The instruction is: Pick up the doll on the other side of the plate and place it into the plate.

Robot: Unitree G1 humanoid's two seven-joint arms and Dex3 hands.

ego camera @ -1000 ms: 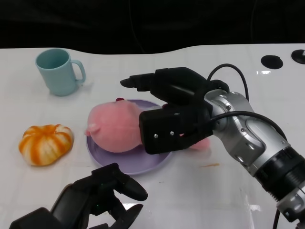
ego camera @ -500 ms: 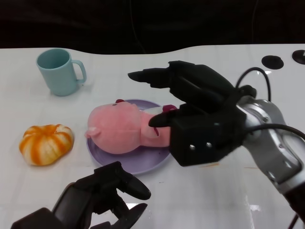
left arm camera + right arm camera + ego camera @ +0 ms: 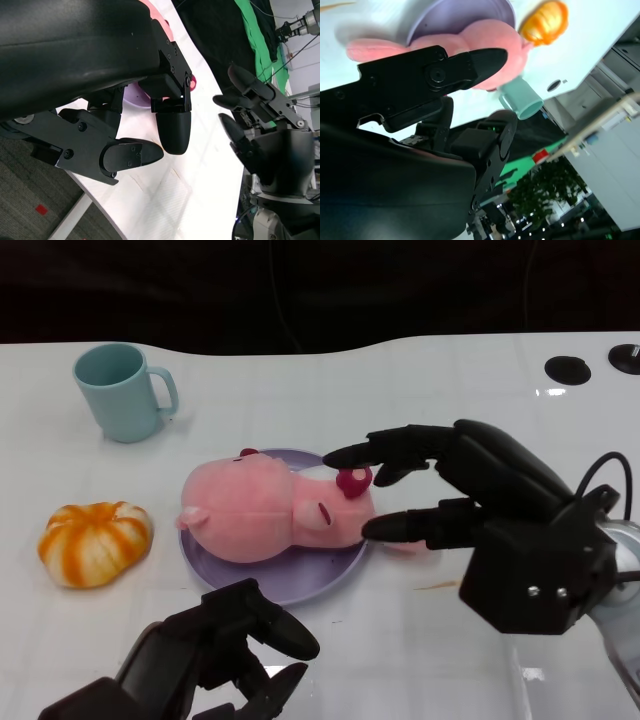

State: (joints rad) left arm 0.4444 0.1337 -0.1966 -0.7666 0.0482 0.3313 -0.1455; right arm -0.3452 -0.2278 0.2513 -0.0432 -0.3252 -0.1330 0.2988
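Observation:
The pink pig doll [image 3: 262,512] lies on its side in the purple plate [image 3: 300,585], its feet reaching over the plate's right rim. My right hand [image 3: 470,505] hovers just right of the doll with fingers spread and nothing in them. In the right wrist view the doll [image 3: 492,42] and plate [image 3: 462,11] show beyond the fingers. My left hand [image 3: 215,655] sits at the near table edge below the plate, fingers curled and empty; the left wrist view shows its fingers [image 3: 172,127] apart from the right hand [image 3: 265,130].
A light blue mug [image 3: 122,392] stands at the back left. An orange-and-white pumpkin toy [image 3: 95,542] lies left of the plate. Two black holes [image 3: 567,367] mark the table's far right corner.
My right hand has let go of the doll and drawn back toward the lower right, fingers spreading. The doll stays lying in the plate. The left hand has barely moved.

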